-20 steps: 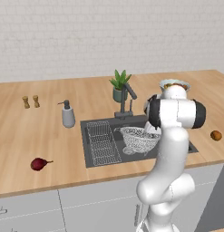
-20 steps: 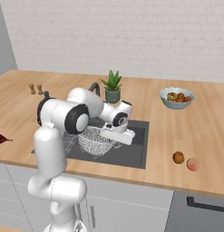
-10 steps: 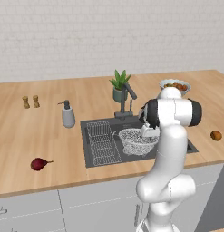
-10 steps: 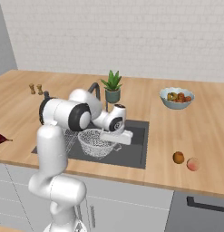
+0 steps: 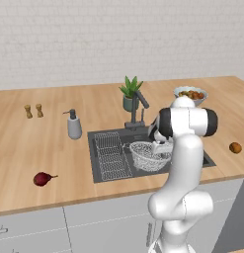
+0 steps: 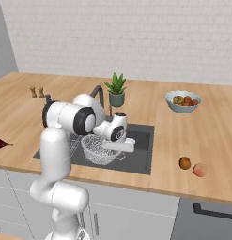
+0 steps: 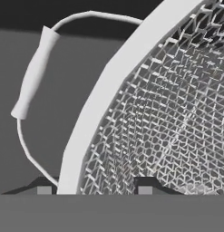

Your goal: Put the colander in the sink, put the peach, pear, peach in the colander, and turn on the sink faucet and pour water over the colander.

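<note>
Now, tool: jaws part-open, straddling colander rim, grip unclear.
Colander: in sink, beside wire rack.
Pear: on worktop, well left of sink.

Glossy white rounded arm, dark joint bands, bulbous white base

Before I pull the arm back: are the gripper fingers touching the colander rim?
Cannot tell. In the hand view the fingertips straddle the colander rim with a little space on each side, but their contact faces are cut off at the bottom.
</note>
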